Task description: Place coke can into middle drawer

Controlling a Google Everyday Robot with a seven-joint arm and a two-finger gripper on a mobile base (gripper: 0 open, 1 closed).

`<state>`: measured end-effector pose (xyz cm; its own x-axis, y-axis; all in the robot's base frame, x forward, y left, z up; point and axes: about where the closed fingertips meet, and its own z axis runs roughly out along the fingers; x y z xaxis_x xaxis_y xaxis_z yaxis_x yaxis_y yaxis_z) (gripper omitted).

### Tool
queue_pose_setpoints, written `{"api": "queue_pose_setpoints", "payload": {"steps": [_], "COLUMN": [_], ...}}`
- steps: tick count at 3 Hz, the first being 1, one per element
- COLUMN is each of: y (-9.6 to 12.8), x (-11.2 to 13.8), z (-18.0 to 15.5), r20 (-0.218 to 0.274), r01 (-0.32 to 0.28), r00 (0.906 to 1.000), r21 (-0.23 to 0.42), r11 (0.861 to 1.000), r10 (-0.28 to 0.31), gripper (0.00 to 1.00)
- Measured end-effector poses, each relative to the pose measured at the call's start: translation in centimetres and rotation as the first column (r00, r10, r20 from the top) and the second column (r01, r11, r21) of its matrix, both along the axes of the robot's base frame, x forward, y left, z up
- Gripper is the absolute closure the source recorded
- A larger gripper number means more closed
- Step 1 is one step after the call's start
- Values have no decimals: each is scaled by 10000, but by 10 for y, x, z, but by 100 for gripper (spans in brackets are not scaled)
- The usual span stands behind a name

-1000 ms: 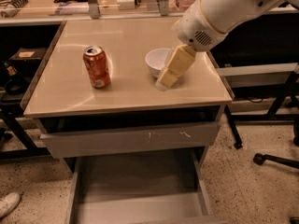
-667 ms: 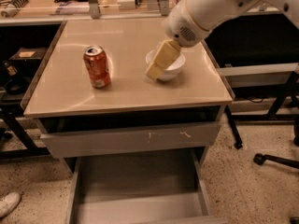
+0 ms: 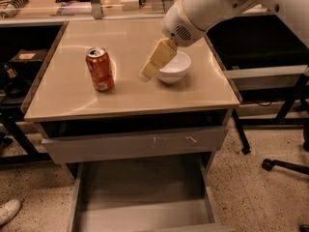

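Well, the can [image 3: 100, 69] looks light, rigid and slick, best taken round its middle; the gripper [image 3: 145, 75] hangs right of it, whether wide or narrow I cannot tell.

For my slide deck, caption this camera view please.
Gripper hangs between upright coke can and bowl on the table; middle drawer open below.

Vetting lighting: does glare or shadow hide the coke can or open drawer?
Camera view: glare streaks the tabletop near the coke can, itself plain to see; gripper hovers beside the white bowl; middle drawer shaded yet visible.
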<state>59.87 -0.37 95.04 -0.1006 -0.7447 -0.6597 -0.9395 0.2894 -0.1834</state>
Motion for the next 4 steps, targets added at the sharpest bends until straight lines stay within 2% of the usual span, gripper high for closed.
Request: {"api": "queue_pose_setpoints", "payload": {"steps": [1,3,4], "y": [21,88,89], "x": [-2,4,5], "z": [-12,-33,-34], "r20": [-116,-312,-324], "r01": [-406,-1417,-1441], "r00": [9991,9888,9884], "r21": [352,1102,1112], "r11": [9986,9838,9833], "r10": [411,1460,1485], "gripper": [0,0,0]}}
